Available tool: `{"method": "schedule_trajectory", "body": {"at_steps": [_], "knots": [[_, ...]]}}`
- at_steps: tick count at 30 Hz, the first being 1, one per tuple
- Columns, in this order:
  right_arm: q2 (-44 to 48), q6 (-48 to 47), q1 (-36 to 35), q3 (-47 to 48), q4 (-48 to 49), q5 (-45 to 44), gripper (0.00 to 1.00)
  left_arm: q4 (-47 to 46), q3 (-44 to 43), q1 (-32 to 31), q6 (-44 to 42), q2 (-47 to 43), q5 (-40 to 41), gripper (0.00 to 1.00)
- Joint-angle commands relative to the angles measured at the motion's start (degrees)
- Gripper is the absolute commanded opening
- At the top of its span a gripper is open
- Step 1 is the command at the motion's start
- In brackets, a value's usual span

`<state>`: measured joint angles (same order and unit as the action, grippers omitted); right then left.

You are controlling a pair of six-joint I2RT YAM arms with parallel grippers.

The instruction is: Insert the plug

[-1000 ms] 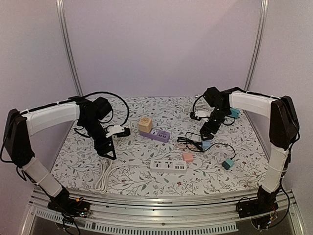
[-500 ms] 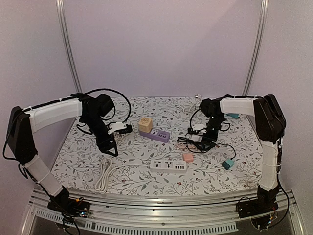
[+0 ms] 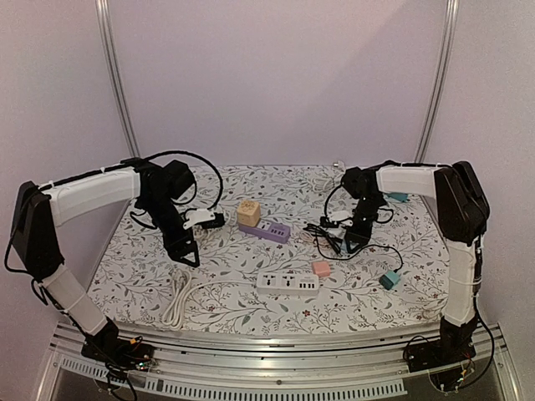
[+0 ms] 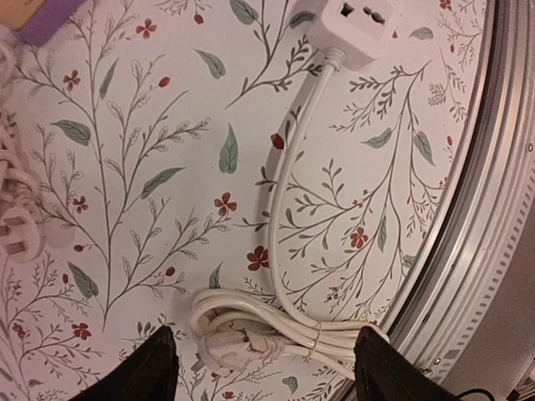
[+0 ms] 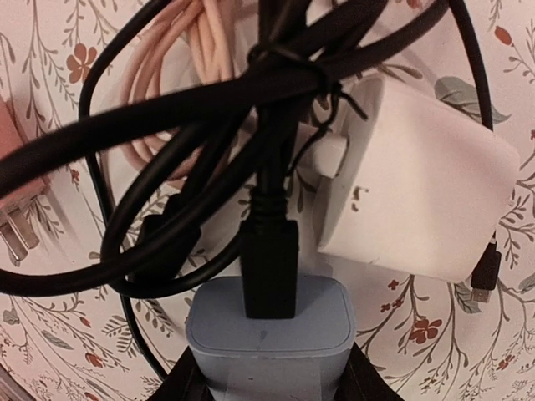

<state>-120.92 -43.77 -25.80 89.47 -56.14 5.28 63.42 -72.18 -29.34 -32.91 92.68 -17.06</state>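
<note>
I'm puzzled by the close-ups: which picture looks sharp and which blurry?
Top view: evenly lit, faint shadows. Left wrist view: crisp on the white cord; its fingers are dark silhouettes. Right wrist view: very close, black cables over the blue plug loom large, slightly soft.

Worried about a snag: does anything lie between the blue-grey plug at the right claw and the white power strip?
Yes: a pink adapter lies between the blue-grey plug and the white power strip, by the strip's right end. The plug's black cable lies beside a white charger.
</note>
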Motion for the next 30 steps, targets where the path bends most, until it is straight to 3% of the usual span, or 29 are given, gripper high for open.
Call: {"method": "schedule_trajectory", "body": {"at_steps": [1,3,7,11,14,17,21,25,30], "knots": [[6.8,0.8,-0.2,-0.8,1.1,1.4,0.07,3.2,-2.9,0.4,-0.3,-2.2,2.1,0.72],[11.1,2.4,-0.4,-1.4,3.2,1.2,0.0,6.0,-4.9,0.4,-0.9,-3.0,3.5,0.72],[20.9,7.3,-2.5,-4.7,10.6,2.4,0.0,13.5,-13.4,0.2,-5.0,-4.3,6.8,0.73],[31.0,14.0,-9.2,-11.0,25.0,-5.6,0.0,16.8,-31.5,-1.5,-6.8,-3.0,10.6,0.87],[37.2,19.5,-15.4,-16.8,38.5,-14.5,0.0,15.5,-44.5,-4.4,-2.3,0.9,8.3,0.99],[39.9,25.3,-19.4,-19.4,45.6,-22.1,0.0,12.4,-53.3,-8.7,5.4,5.2,5.4,0.99],[40.4,35.9,-22.2,-18.0,48.0,-30.1,0.0,6.4,-61.7,-14.0,17.9,11.2,1.9,0.99],[39.5,43.4,-25.2,-16.0,49.0,-35.4,0.0,-0.3,-61.0,-17.4,26.1,13.6,-0.5,1.0],[36.6,41.5,-30.5,-13.6,52.0,-38.9,0.0,-9.8,-56.7,-20.7,32.5,14.7,-0.1,0.99]]}}
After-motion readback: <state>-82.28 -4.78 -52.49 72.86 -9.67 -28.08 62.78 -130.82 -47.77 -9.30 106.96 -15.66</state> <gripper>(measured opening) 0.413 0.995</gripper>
